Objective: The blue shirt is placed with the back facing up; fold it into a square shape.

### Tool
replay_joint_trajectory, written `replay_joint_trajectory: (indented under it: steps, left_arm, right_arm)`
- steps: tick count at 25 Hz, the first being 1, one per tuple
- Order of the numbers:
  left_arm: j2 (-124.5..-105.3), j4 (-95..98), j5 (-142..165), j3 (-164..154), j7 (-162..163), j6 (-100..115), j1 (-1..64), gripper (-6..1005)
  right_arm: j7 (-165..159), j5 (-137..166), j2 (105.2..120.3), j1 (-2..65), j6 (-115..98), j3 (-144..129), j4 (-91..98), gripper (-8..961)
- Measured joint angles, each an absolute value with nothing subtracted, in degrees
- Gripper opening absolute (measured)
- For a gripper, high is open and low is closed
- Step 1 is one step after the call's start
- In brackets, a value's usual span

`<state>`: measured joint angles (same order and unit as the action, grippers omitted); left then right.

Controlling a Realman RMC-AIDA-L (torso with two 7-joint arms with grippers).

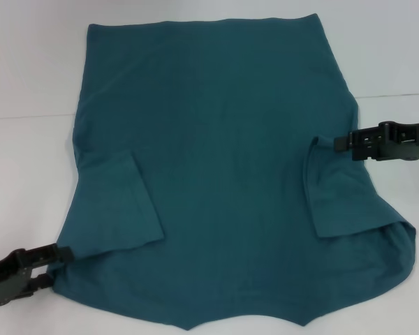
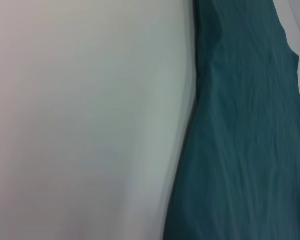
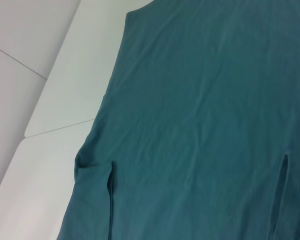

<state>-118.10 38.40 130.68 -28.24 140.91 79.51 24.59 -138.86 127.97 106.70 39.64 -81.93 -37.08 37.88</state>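
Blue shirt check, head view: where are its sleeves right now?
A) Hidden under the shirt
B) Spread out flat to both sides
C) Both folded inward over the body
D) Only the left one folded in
C: on the blue shirt, the left sleeve and the right sleeve both lie folded in on top of the body.

Worktop (image 1: 28, 139): white, smooth and matte; it filled only the edges of the head view.
Seam: a thin dark line ran across the worktop's far part, visible at both side edges of the head view.
Panels: in the right wrist view the worktop (image 3: 55, 105) showed rounded corners where white slabs met.
Floor: beside those slabs lay a pale grey surface (image 3: 15, 45) crossed by a thin line.
Light: soft and even, shadows faint.
Left wrist view: plain white worktop (image 2: 80, 120), featureless.
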Motion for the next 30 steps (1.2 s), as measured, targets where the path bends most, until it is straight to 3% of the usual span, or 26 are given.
replay_joint_trajectory:
  steps: [30]
  left_arm:
    - [-118.47,36.7,130.6,-31.6,140.5,80.6,28.1,775]
  right_arm:
    - [-138.4,127.9,106.7,39.4,-81.9,-35.4,37.9,626]
